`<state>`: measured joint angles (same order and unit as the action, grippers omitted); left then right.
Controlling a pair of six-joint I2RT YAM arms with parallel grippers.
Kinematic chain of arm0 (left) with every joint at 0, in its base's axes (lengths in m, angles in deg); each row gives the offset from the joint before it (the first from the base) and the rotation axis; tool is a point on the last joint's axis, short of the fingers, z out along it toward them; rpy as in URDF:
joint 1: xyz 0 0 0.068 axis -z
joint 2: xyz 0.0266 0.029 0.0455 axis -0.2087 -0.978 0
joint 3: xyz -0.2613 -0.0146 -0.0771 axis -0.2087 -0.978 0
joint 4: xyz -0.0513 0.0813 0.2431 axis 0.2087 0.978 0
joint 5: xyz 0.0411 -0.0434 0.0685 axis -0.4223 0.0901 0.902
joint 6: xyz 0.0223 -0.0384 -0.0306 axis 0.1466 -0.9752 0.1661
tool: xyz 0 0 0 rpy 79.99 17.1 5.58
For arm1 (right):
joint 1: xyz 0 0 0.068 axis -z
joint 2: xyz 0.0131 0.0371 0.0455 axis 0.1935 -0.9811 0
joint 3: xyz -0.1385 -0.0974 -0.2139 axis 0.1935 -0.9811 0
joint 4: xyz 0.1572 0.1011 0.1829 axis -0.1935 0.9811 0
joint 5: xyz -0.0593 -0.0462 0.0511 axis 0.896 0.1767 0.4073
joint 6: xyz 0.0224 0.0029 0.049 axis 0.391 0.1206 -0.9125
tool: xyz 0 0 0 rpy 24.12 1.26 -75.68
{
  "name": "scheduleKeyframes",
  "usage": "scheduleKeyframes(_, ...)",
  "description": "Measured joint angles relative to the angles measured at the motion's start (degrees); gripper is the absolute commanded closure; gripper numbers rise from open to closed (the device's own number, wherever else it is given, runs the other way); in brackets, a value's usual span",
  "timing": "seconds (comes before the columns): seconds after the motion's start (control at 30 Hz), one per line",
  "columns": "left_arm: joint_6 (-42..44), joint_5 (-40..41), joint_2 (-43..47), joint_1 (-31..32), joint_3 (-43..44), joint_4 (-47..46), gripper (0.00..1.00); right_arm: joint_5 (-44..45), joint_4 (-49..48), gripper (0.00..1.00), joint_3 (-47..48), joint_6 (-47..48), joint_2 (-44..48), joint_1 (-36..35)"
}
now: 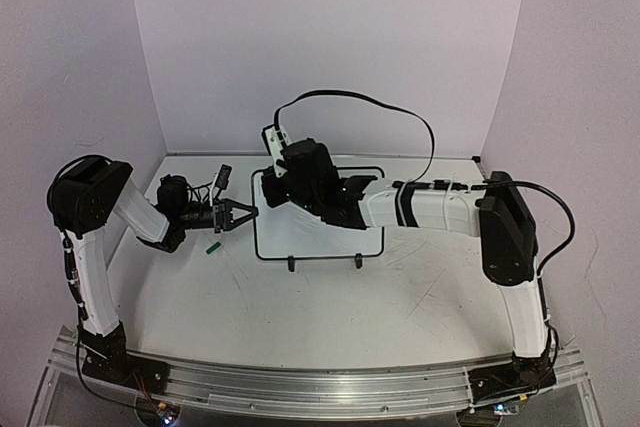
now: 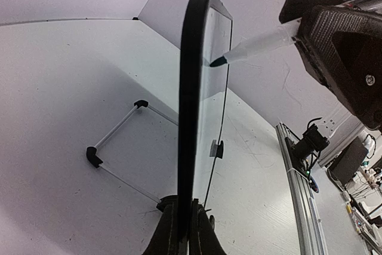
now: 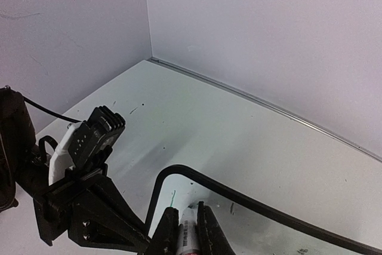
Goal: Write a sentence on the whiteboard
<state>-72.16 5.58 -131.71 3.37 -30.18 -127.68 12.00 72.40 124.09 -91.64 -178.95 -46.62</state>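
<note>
Top external view: a small rectangular whiteboard (image 1: 320, 237) with a thin black frame and two black feet stands propped near the middle of the scratched white table (image 1: 300, 317). The left pincer (image 1: 245, 213) is closed on the board's left edge. The right pincer (image 1: 270, 185) reaches over the upper left corner, and its arm hides much of the writing face. No words of the sentence can be read on the part that shows. A small green cap (image 1: 212, 245) lies on the table just left of the board.

Left wrist view: seen edge-on, the frame sits pinched between the two fingers at the bottom, which steadies the board on its thin wire stand (image 2: 119, 141). A white-barrelled marker (image 2: 256, 45) with a dark tip meets the face high up, near the top corner. I judge the stroke needs only light pressure, since a hard push would rock the board back on that stand.

Right wrist view: the fingers are shut tight on the marker barrel, with the curved black frame just beyond. A thin greenish streak lies by the tip; whether it is ink or a reflection I cannot tell. To write well, the tip should travel level with the face, starting close to this corner so both lines fit, while the other arm's clamp takes the sideways drag.
</note>
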Motion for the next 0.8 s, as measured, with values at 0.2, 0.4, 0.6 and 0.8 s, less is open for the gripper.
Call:
scheduleKeyframes(0.2,0.00,0.07,0.00,0.00,0.00,0.02,1.00,-0.79,-0.05,1.00,0.00,-0.95,-0.70,-0.01)
scheduleKeyframes(0.4,0.00,0.09,0.00,0.00,0.00,0.04,1.00,-1.72,-0.02,1.00,0.00,-1.77,-1.43,-0.22)
scheduleKeyframes(0.6,0.00,0.09,0.00,0.00,0.00,0.04,1.00,-1.93,-0.02,1.00,0.00,-2.04,-1.51,-0.26)
scheduleKeyframes(0.8,0.00,0.09,0.00,0.00,0.00,0.04,1.00,-1.80,0.00,1.00,0.00,-2.04,-1.51,-0.26)
